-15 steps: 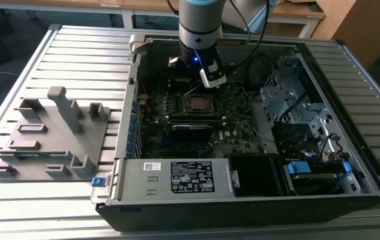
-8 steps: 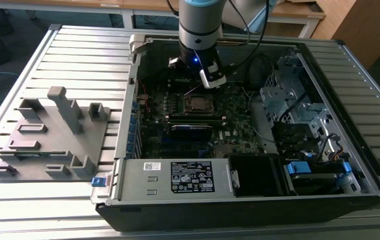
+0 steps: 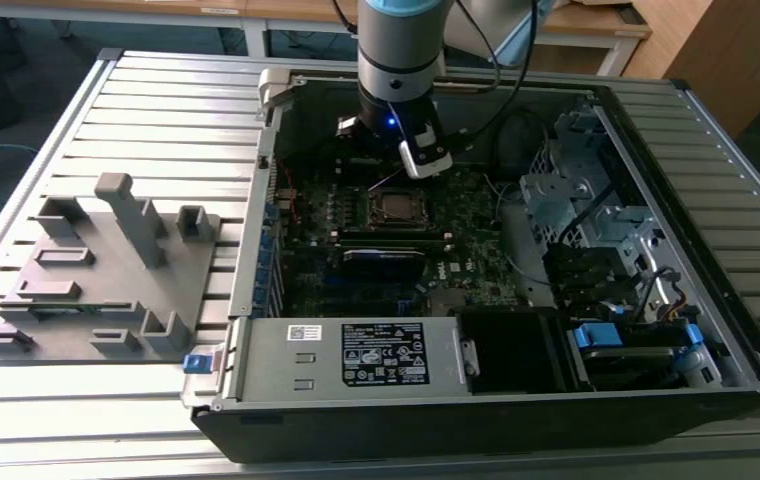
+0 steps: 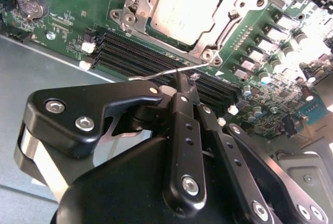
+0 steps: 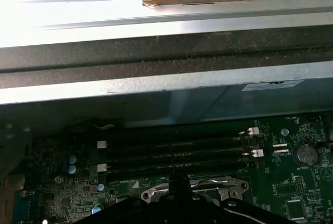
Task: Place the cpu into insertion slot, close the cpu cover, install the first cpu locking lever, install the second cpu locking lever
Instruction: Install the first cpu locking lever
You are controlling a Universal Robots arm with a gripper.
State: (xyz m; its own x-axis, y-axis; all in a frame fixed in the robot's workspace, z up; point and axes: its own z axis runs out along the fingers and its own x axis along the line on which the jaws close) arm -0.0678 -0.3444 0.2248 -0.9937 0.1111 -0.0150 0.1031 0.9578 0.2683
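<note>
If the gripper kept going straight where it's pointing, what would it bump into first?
The gripper pinches the thin wire locking lever. Straight past it, it would probably hit the long black memory slots first, though depth is hard to judge.

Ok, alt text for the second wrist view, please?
Black fingers pinch a thin wire locking lever near the memory slots. Beyond it, the cpu sits under the cpu cover on the green motherboard.

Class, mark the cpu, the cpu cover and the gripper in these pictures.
the cpu (image 4: 182, 8): second wrist view, middle of its silver top.
the cpu cover (image 4: 229, 10): second wrist view, frame strip beside the window.
the gripper (image 4: 181, 78): second wrist view, its tip.
</note>
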